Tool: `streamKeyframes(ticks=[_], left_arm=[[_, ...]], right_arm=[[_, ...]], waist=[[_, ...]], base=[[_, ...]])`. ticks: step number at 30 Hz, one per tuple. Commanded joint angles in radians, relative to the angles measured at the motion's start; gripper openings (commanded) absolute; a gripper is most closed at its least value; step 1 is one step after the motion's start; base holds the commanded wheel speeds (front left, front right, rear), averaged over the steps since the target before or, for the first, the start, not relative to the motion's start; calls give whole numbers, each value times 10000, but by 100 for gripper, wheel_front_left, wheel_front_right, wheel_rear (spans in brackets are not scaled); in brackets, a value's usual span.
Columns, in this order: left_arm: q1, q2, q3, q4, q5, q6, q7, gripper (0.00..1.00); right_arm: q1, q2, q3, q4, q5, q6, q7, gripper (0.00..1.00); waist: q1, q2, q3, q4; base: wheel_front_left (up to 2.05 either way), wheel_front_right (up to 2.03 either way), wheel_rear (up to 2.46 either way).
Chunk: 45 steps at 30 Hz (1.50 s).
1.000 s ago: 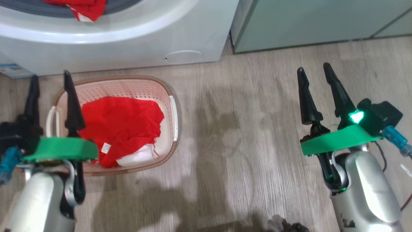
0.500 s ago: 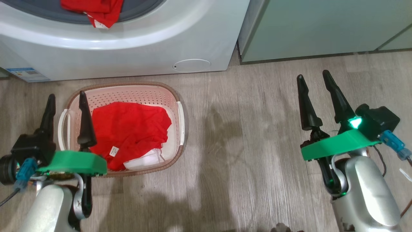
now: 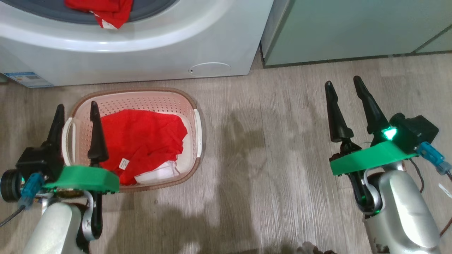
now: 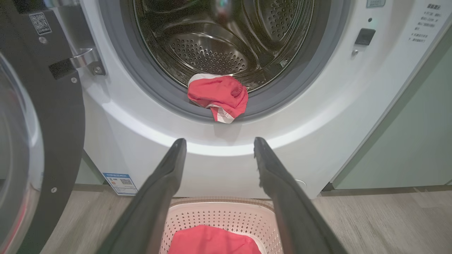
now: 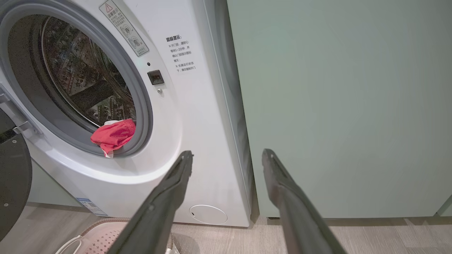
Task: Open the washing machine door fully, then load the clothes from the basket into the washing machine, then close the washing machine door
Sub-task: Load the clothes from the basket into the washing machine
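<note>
Red clothes [image 3: 141, 141] in basket [image 3: 148, 102], lower left: left gripper [image 3: 77, 104] (spread wide, empty) should descend centrally, pinch deep; right gripper [image 3: 343, 80] likewise spread, empty.

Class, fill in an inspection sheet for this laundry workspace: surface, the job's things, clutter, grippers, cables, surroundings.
Surface: wood-look floor, with shadows across it.
Job's things: washing machine with its door open, at the left in both wrist views; a red garment lies on the grey seal at the drum mouth; basket on the floor before the machine holds red clothes over a white cloth.
Clutter: dark object at the head view's bottom edge, unidentifiable.
Grippers: left gripper open, empty, over the basket's left end; right gripper open, empty, above floor.
Cables: left blue connector and right blue connector at the wrists.
Surroundings: pale green cabinet beside the machine.
</note>
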Motion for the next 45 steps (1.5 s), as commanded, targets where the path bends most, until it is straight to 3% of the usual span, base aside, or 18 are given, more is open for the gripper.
streamKeyframes(ticks=[1,5,10,15,20,33,39,45], left_arm=[[-271,250,339,-283,115,21,-27,100],[-804,414,170,-348,246,-93,280,100],[-2390,828,-181,183,390,-682,1074,100],[-4812,1308,-597,1787,422,-1572,2566,100],[-6571,1630,-677,3296,260,-2111,3842,100],[-9392,3059,-1037,5454,901,-2825,5838,100],[-10151,3634,-1344,6083,1099,-3307,6949,100],[-10639,3986,-1701,6486,1368,-3458,8093,100]], right_arm=[[22,3,197,-383,-16,0,7,100],[-81,3,252,-413,86,0,-22,100],[-268,3,518,-429,323,0,-105,100],[-546,3,931,-274,817,0,-211,100],[-715,3,1196,-309,1221,0,-235,100],[-893,3,1564,-645,1895,0,-239,100],[-1102,3,1783,-754,2097,0,-240,100],[-1206,3,1944,-825,2196,0,-240,100]], waist=[[0,-1,80,-15],[0,-1,330,-89],[0,-1,783,-406],[0,-1,1309,-1123],[0,-1,1707,-1709],[0,-1,2536,-2482],[0,-1,2833,-2714],[0,-1,2967,-2868]], base=[[0,0,0],[0,0,0],[0,0,0],[0,0,0],[0,0,0],[0,0,0],[0,0,0],[0,0,0]])
